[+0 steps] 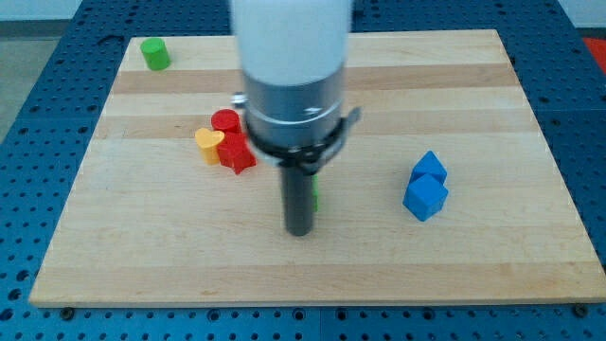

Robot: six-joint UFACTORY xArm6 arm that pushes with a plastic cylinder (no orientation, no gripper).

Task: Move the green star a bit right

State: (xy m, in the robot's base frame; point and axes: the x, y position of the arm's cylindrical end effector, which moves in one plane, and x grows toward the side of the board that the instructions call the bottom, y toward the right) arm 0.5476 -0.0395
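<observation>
1. Here, a pale wooden board [473, 104] fills most of the view, lying on a blue perforated table [28, 57] whose surface shows at the edges.
2. The arm's white and grey body [292, 76] drops in from the view's top, near the centre, and hangs upright over the board, hiding the wood behind it.
3. A dark collar rings the foot of that body, and the straight dark rod [299, 194] runs down from it, vertical, with no jaws or fingers, so there is nothing to open or close.
4. My tip [299, 231] rests on the board just below centre, well apart from the blocks on either side.
5. Two blue blocks sit to the view's right of the tip: a larger blue cube [424, 197] touching a smaller blue block [430, 167] just above it.
6. To the view's upper left of the rod, three blocks cluster together: a red cylinder [225, 121], a red star-like block [237, 155] below it, and a yellow heart-like block [208, 144] at their left.
7. A green cylinder [155, 53] stands alone near the board's top-left corner.
8. The green star [314, 197] is almost wholly hidden behind the rod; only a green sliver shows at the rod's right edge, just above the tip, its shape not discernible.
</observation>
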